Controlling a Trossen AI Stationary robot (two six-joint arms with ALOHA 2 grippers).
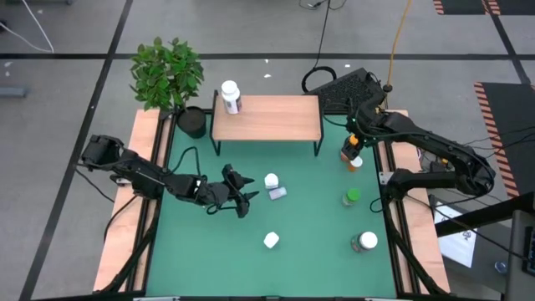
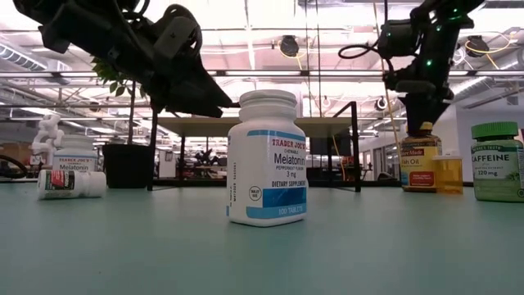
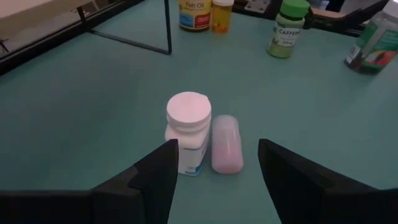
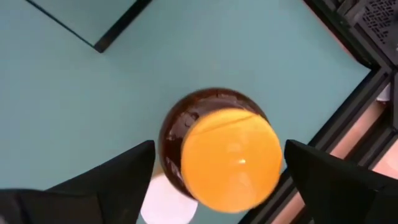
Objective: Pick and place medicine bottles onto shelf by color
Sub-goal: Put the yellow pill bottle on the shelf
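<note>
My left gripper (image 3: 217, 180) stands open, low over the green mat, just short of an upright white-capped medicine bottle (image 3: 188, 130) and a small pinkish bottle (image 3: 226, 144) lying on its side against it. My right gripper (image 4: 227, 180) hangs open over an amber bottle with a yellow cap (image 4: 231, 158), one finger on each side of the cap and clear of it. That bottle (image 1: 349, 152) stands near the shelf's right leg, next to a small orange bottle (image 1: 357, 163). The shelf (image 1: 266, 117) bears one white-capped bottle (image 1: 230, 96) at its left end.
A green-capped bottle (image 1: 353, 197), a white-capped bottle (image 1: 272, 241) and a larger bottle (image 1: 364, 242) stand on the near part of the mat. A potted plant (image 1: 170, 79) stands left of the shelf. Wooden rails (image 1: 142, 192) run along the mat's sides.
</note>
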